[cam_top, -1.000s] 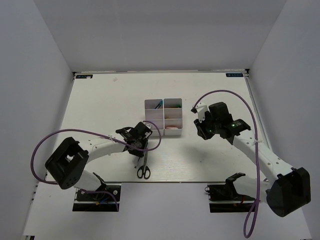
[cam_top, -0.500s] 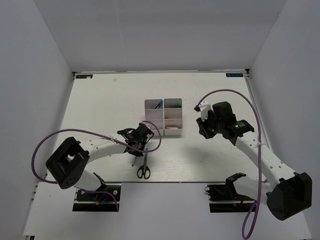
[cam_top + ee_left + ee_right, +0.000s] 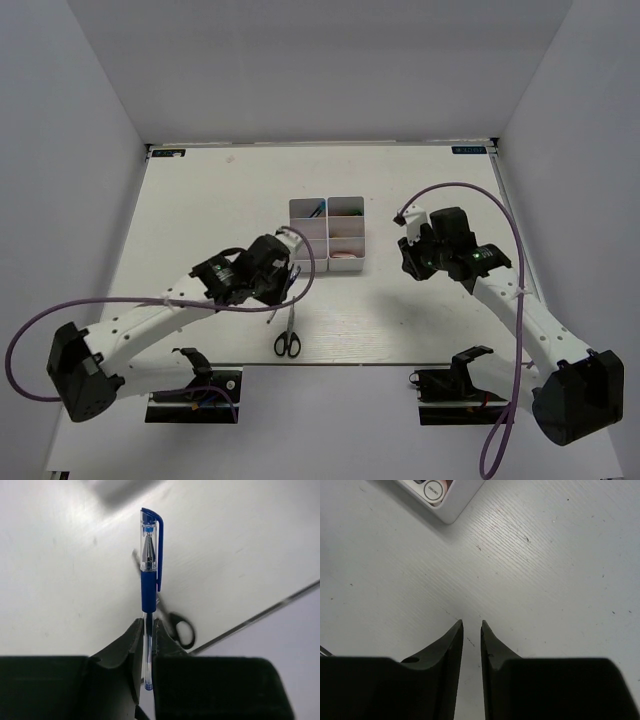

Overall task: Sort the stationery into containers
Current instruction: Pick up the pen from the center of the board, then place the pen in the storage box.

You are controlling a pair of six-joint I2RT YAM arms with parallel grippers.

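Scissors (image 3: 289, 336) near white bins (image 3: 327, 236)

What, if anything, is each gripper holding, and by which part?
Left gripper holds the blue pen by its clear barrel, behind the blue grip; right gripper holds nothing.

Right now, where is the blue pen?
In the left wrist view the blue pen is clamped in the left tool, over the scissors; from above, that is left of centre, just near-left of the containers.
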